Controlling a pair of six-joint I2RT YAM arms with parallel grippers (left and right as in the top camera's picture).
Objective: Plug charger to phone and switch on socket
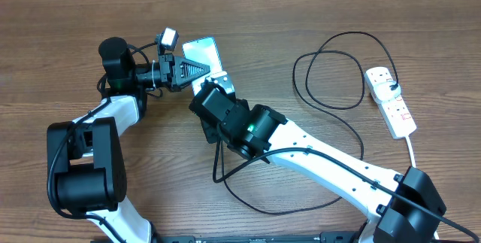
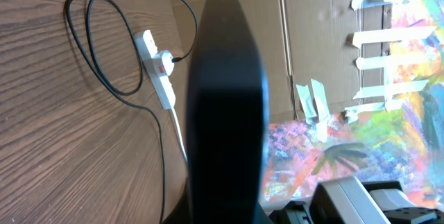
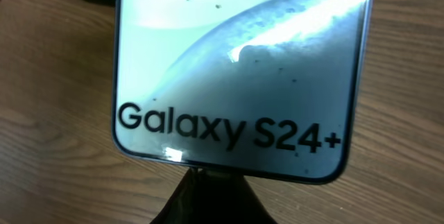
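Observation:
The phone [image 1: 203, 51] is held up above the wooden table, its light blue screen up. My left gripper [image 1: 208, 70] is shut, with its dark fingertips over the phone's left edge. In the left wrist view those fingers [image 2: 225, 99] fill the centre and hide the phone. My right gripper [image 1: 213, 87] meets the phone's near end. In the right wrist view the phone [image 3: 236, 64] shows "Galaxy S24+", and my right gripper [image 3: 222, 179] is closing on the charger's small connector tip at the phone's bottom edge. The charger's black cable [image 1: 294, 72] loops right to the socket [image 1: 392, 101].
The socket's white cord [image 1: 412, 149] runs toward the table's near right side. Slack black cable [image 1: 259, 211] curls under my right arm. In the left wrist view the socket [image 2: 158, 68] lies beyond the cable [image 2: 162, 161], with a cardboard wall [image 2: 305, 37] behind.

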